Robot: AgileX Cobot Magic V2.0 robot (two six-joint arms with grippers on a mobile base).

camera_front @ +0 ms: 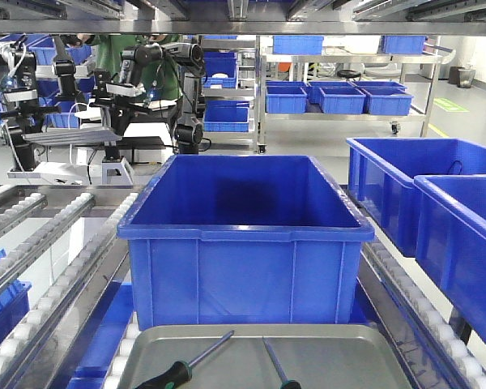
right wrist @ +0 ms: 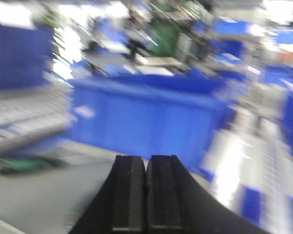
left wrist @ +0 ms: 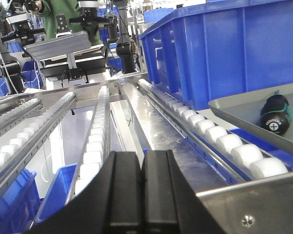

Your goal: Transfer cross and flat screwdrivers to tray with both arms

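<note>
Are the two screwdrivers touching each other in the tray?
Apart. The front view shows bare tray between the left screwdriver and the right screwdriver, along their whole visible length.

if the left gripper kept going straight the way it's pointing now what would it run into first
Probably the steel channel between the roller rails; the shut left gripper points along it. The blue crate and tray lie off to its right. Depth is unclear.

Matte black left pincer point(left wrist: 142, 195) and right pincer point(right wrist: 146, 195), each with two flat ridged fingers.
</note>
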